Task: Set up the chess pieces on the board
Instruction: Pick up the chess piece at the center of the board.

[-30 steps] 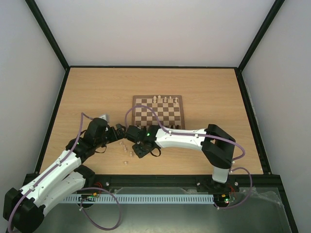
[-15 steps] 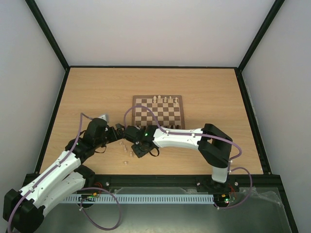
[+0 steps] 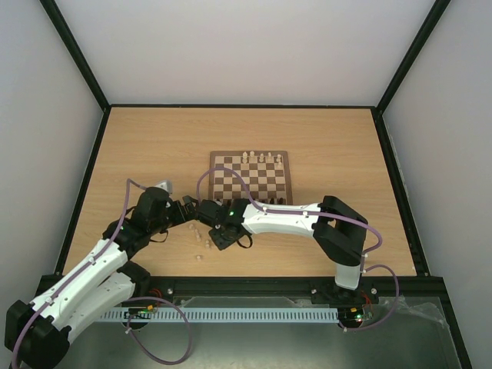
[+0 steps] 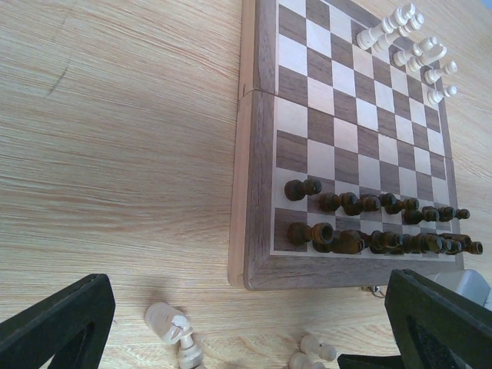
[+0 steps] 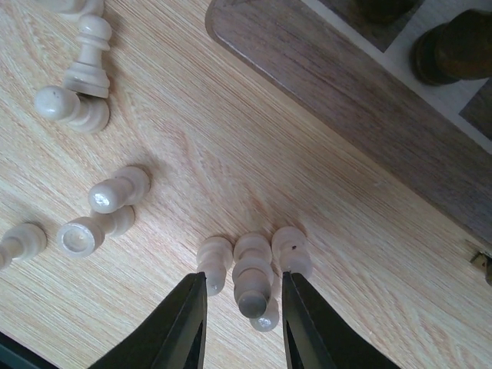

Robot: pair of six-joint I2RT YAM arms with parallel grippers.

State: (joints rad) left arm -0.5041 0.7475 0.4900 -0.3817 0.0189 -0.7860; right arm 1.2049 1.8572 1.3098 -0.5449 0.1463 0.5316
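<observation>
The board [image 3: 265, 184] lies mid-table, with pale chess pieces [image 3: 261, 157] on its far row and dark ones along its near rows. Loose pale pieces [image 3: 198, 238] lie on the table off its near-left corner. In the right wrist view my right gripper [image 5: 242, 296] is low over three pawns lying side by side. Its narrowed jaws straddle the middle pawn [image 5: 252, 273], with a gap on each side. The outer two pawns sit partly under the fingertips [image 5: 192, 307]. My left gripper [image 4: 246, 327] hangs wide open beside a fallen knight [image 4: 169, 327] and pawns [image 4: 315, 350].
Dark pieces [image 4: 369, 223] fill the board's near two rows. More pale pawns [image 5: 100, 207] and others [image 5: 77, 84] lie scattered left of my right gripper. The board's corner [image 5: 369, 100] is close on its upper right. Both arms crowd the same spot.
My right gripper's jaws have narrowed a little around the pawns and its arm has edged slightly left. The left arm has stayed put.
</observation>
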